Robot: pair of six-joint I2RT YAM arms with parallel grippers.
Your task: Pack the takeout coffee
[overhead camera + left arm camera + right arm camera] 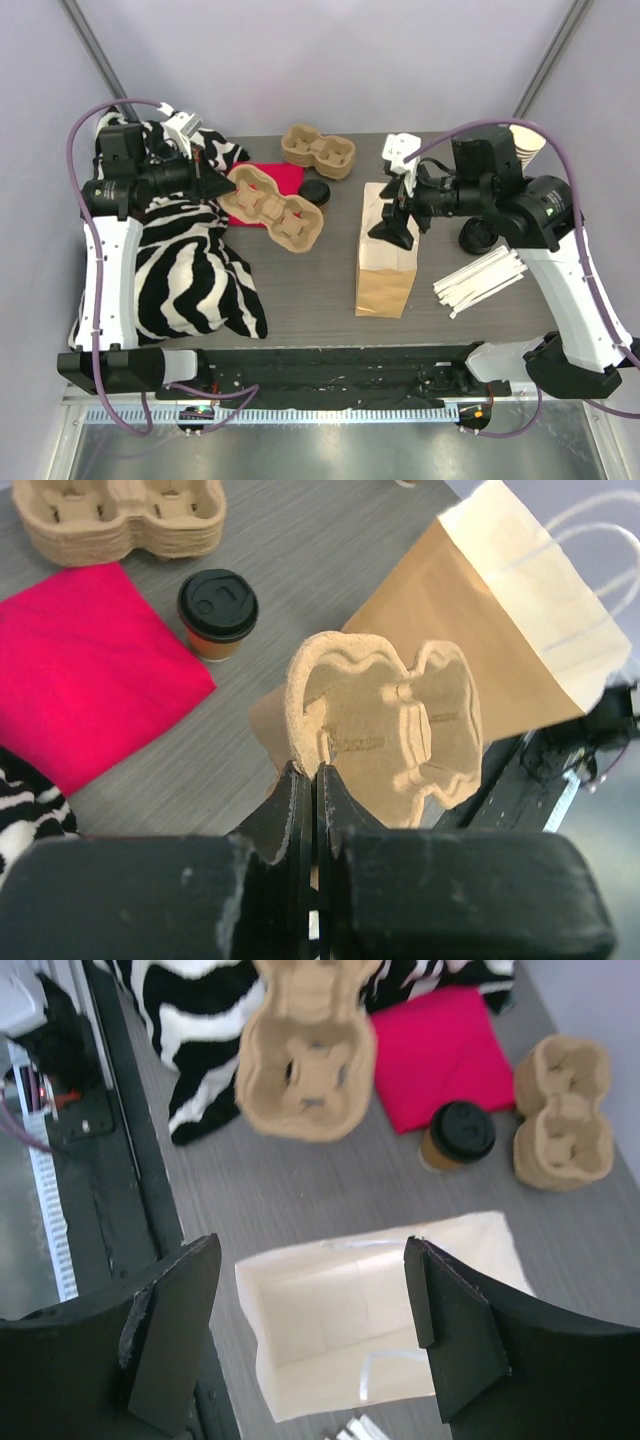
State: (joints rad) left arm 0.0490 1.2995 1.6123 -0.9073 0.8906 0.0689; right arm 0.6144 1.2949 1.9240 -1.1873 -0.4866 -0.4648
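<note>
Over the table [310, 285], left hand [315, 772] tight on pulp carrier [390, 730] rim; right hand [312, 1290] wide open above paper bag [330, 1325].

A brown paper bag [385, 272] stands right of centre on the grey bench [300, 295], the right pincer [395, 228] over its mouth. The left pincer [212, 183] holds a moulded tan pulp cup carrier [272, 207] over a red napkin [282, 175]; a small black-lidded cup [314, 191] stands just right of the napkin.
</note>
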